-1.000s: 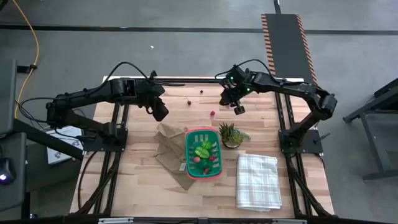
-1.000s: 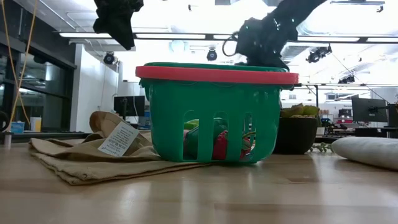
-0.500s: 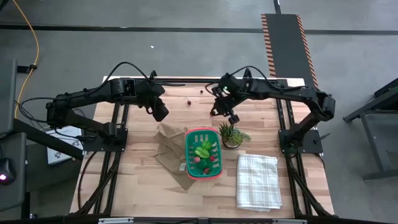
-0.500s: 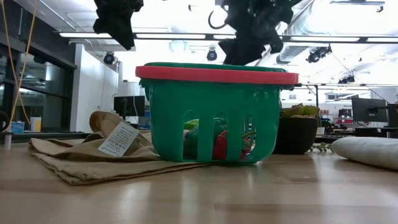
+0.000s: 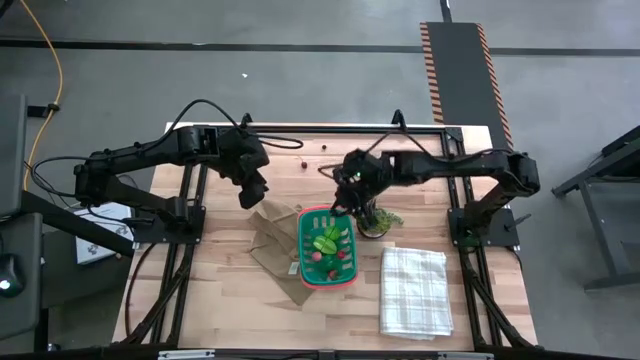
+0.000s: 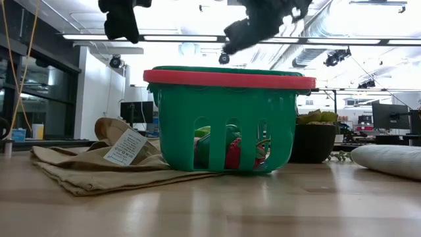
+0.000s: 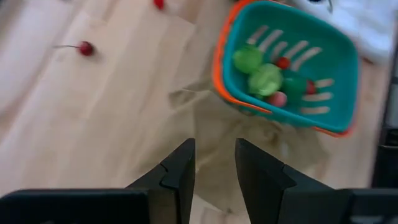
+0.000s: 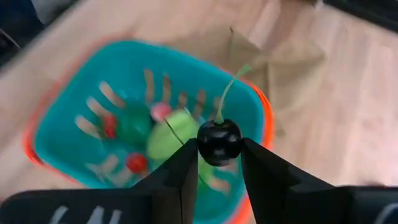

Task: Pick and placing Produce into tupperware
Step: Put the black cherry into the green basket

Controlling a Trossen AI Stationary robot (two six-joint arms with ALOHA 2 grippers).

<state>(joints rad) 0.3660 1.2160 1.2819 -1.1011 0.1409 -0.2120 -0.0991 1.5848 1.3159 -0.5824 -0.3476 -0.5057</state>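
The teal basket with the orange rim [image 5: 301,246] stands on a brown paper bag near the table's middle and holds green, red and pink toy pieces [image 5: 328,243]. My right gripper [image 5: 343,204] hovers above the basket's far rim [image 8: 263,111], shut on a dark cherry [image 8: 219,141]. My left gripper [image 5: 253,191] hangs open over the paper bag [image 7: 249,134], to the left of the basket, and touches nothing. A red cherry [image 7: 86,48] lies loose on the wood beyond it. My right gripper pinches the dark cherry's round body [image 8: 219,141] between its two fingertips [image 8: 186,163], one on each side, coming from above and pointing down. The cherry is lifted clear over the basket, and its green stem [image 8: 227,92] sticks out past the fingers.
A spiky green potted plant [image 5: 369,215] stands right of the basket, close under my right arm. A white checked cloth [image 5: 413,291] lies at the near right. Small loose pieces [image 5: 303,159] sit near the table's far edge. The paper bag [image 5: 270,240] spreads out left of the basket.
My right gripper, shut throughout, has travelled from the far part of the table toward the left and near edge, ending above the basket's far rim. The left arm has swung a little toward the near edge.
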